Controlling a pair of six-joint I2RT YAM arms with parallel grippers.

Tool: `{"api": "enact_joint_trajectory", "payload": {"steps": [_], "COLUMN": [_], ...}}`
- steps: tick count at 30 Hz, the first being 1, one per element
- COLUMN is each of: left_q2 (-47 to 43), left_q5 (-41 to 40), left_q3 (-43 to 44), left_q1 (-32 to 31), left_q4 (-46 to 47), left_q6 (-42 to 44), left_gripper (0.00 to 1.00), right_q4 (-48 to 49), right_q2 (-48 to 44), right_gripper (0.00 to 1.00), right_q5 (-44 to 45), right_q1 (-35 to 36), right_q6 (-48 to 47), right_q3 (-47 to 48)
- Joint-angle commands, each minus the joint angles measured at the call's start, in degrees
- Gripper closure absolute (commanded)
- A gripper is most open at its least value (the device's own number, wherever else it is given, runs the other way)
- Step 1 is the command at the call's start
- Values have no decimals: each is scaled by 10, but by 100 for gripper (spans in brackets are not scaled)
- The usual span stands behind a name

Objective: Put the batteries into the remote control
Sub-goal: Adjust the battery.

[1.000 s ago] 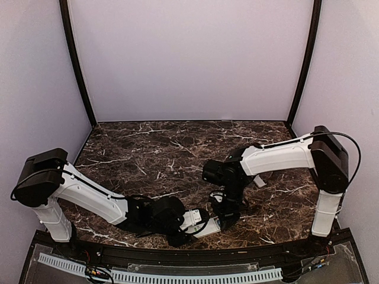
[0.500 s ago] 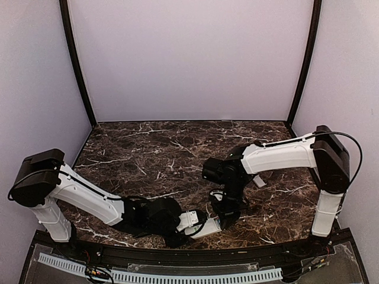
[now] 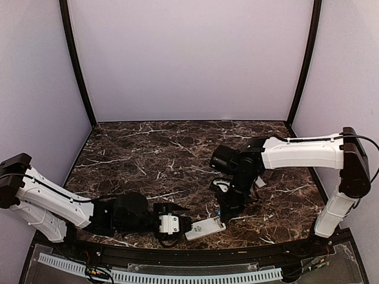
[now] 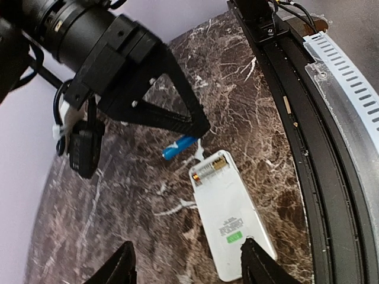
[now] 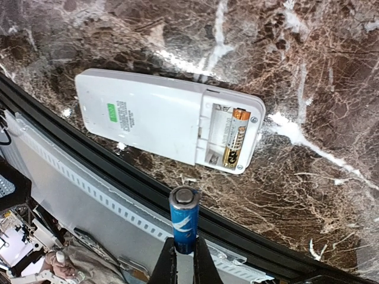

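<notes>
Bottom edge of the top view: slotted cable duct [image 3: 160, 276] and black rail [image 3: 177, 255]. Just above them, lower centre, the remote control [image 3: 205, 228] lies back-up on the marble table [image 3: 148, 148], bay open, with one gold-and-black cell [image 5: 233, 139] seated. The left gripper [image 4: 188, 266] is spread wide and empty; the remote's label end is just ahead of its fingers, nearer the lower-right one. The right gripper [image 5: 184, 253] is clamped on the blue battery [image 5: 183, 220], just beyond the bay end. A bit of that battery's blue shows to the top camera, just left of the gripper's fingers.
</notes>
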Motion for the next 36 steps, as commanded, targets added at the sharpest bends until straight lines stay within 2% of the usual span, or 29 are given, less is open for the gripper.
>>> {"api": "enact_joint_trajectory", "payload": {"steps": [1, 5, 9, 12, 20, 28, 36], "left_q2": [20, 90, 157, 179, 182, 219, 222], "left_q5": [-6, -51, -85, -99, -85, -118, -123], "left_q3": [-4, 29, 48, 69, 75, 90, 88], "left_q1": [-17, -28, -28, -28, -28, -27, -25], "left_q4": [116, 148, 223, 240, 221, 250, 236], "left_q6": [230, 393, 466, 467, 444, 454, 444], "left_gripper": [42, 42, 37, 30, 28, 37, 54], "right_q4": [11, 28, 37, 43, 57, 59, 71], "right_q2": [-41, -54, -55, -54, -47, -42, -40], "right_gripper": [100, 100, 100, 100, 100, 100, 100], "right_q5": [11, 8, 7, 14, 14, 13, 8], "right_q1": [5, 16, 28, 35, 44, 52, 58], "right_q6": [12, 19, 23, 29, 33, 32, 36], "right_q3": [-3, -3, 1, -2, 3, 15, 22]}}
